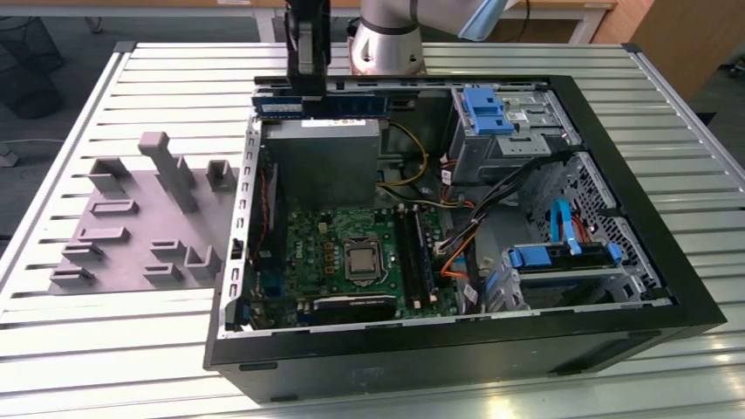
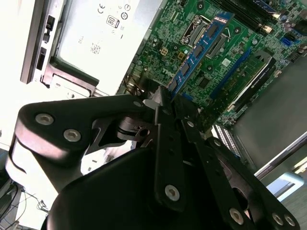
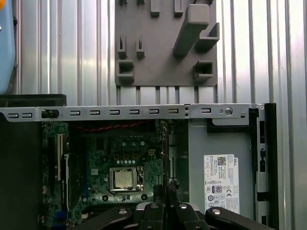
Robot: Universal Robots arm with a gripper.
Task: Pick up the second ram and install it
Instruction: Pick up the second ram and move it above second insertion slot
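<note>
The fingers (image 2: 162, 120) are clamped on the second ram (image 2: 201, 48), which hangs just below them, long edge down, above the open computer case (image 1: 466, 340), likely to suit the motherboard (image 1: 314, 249) slots underneath.

Black gripper (image 2: 164, 98), linked fingers (image 2: 168, 143), silver screw heads (image 2: 172, 192); arm (image 1: 388, 44) silver-grey, pale blue joint cap (image 1: 483, 19).
</note>
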